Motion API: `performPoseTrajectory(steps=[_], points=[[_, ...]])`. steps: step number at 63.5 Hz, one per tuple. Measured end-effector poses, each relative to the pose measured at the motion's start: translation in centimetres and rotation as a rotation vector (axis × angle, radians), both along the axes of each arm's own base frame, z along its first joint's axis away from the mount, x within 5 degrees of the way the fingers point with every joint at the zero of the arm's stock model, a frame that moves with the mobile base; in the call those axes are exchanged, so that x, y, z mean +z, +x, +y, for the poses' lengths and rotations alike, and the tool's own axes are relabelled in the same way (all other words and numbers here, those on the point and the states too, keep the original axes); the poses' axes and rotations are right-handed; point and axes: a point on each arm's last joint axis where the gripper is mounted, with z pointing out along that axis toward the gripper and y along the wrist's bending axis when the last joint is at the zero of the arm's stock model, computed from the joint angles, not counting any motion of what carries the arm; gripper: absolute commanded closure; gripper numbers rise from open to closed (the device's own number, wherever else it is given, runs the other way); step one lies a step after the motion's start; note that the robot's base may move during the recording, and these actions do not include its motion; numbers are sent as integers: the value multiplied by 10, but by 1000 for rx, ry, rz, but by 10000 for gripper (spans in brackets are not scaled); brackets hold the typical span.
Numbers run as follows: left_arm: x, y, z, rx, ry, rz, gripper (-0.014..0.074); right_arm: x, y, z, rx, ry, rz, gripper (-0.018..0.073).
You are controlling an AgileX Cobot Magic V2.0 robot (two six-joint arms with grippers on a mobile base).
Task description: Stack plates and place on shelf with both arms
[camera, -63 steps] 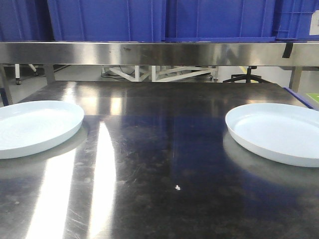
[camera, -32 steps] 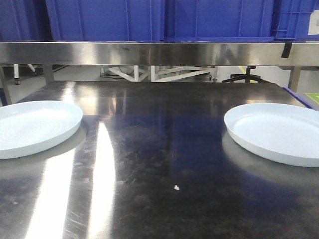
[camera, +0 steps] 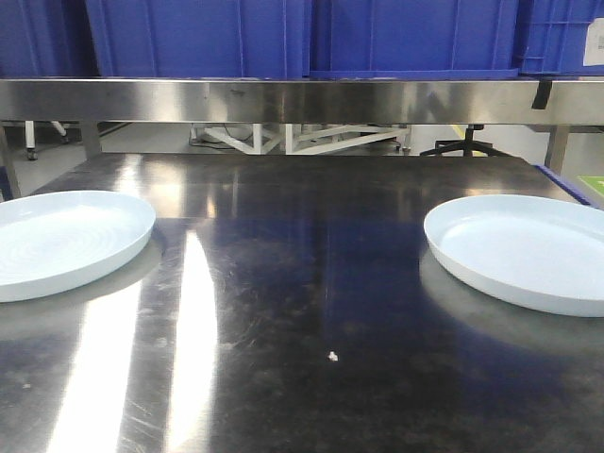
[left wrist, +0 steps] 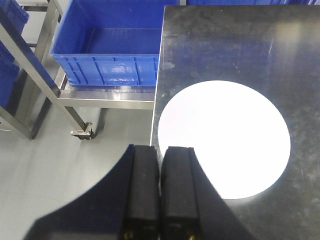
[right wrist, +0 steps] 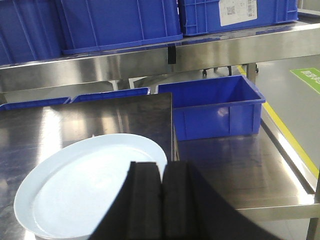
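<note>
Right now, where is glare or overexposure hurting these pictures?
Left wrist view: the left plate is blown out to flat white, rim lost. Front view: glare streaks the tabletop beside that plate. Right wrist view: the right plate is evenly lit, rim clear.

Two round, shallow, low-rimmed, glossy bluish-white plates, flat, right way up, unstacked and well apart on the dark bench (camera: 311,283), left plate (camera: 66,241) at its left edge, right plate (camera: 524,250) at its right, brushed steel shelf (camera: 283,100) behind and above, bearing blue crates (camera: 198,38).

White QR-code label (right wrist: 239,12) on blue crate (right wrist: 210,20), print too small to read, green floor sign (right wrist: 306,77) illegible
</note>
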Motion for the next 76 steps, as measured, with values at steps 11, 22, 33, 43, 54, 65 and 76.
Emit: performPoseTrajectory(steps=[11,22,33,43,54,65,76], points=[[0,1,0,0,-2,3,500,0,0,0,0,0,0,503],[-1,2,-1,-1,-2,4,499,0,0,0,0,0,0,503],[1,4,-2,-11,-17,-27,499,0,0,0,0,0,0,503],[3,4,-3,-15,-20,-45,499,0,0,0,0,0,0,503],[1,7,-3,-16,-20,-33,499,0,0,0,0,0,0,503],[1,8,-4,-16,-20,-33,499,7,0,-1,-6,-3,-82,503],[0,9,-4,-16,-19,-31,499,18,-2,0,-1,113,-118,503]])
